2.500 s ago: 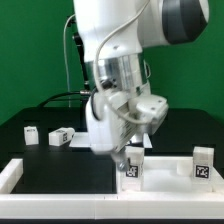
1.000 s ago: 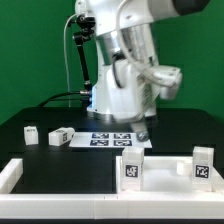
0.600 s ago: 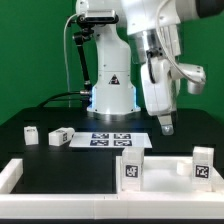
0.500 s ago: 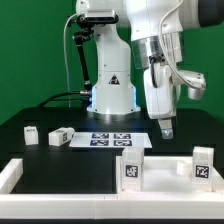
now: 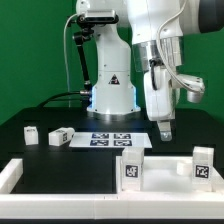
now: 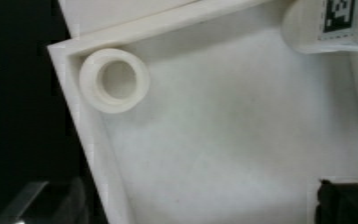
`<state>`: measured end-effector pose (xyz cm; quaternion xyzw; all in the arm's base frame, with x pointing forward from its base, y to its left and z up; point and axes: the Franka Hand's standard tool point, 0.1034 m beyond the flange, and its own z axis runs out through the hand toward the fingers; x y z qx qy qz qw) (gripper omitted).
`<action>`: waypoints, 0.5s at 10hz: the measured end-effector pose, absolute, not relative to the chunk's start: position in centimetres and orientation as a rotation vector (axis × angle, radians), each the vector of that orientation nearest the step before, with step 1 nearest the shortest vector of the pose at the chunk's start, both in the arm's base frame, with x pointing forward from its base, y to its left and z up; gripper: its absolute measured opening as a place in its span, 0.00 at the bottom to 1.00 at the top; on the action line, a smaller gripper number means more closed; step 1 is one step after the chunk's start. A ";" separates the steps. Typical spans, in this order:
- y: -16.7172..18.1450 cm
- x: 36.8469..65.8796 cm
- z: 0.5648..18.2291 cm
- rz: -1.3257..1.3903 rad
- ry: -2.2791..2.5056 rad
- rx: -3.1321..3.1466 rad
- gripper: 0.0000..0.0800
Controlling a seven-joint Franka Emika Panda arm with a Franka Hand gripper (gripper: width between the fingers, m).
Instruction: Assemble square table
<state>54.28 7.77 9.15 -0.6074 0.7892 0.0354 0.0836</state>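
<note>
Black worktop (image 5: 70, 165) and green backdrop (image 5: 30, 60) were noted. The tabletop slab (image 5: 166, 157) was found lying flat toward the worktop's edge on the exterior view's right. One upright leg (image 5: 131, 169) and a second upright leg (image 5: 203, 163) were seen at the slab's near corners; whether they were fastened could not be told. A round socket (image 6: 114, 79) was observed at another corner of the slab. The gripper (image 5: 165, 128) was found poised above the slab, fingers spread wide, nothing grasped. One loose leg (image 5: 31, 133) and another loose leg (image 5: 61, 136) were recorded near the edge on the exterior view's left, well apart from the slab. The marker board (image 5: 110, 139) was seen between them and the gripper.
</note>
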 end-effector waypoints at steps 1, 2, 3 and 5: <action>7.1 53.8 8.3 0.109 2.243 -1.945 0.81; 6.6 53.2 7.8 0.117 2.193 -2.004 0.81; 6.5 52.3 7.4 0.128 2.166 -2.047 0.81; 6.1 50.9 5.4 0.147 2.151 -2.116 0.81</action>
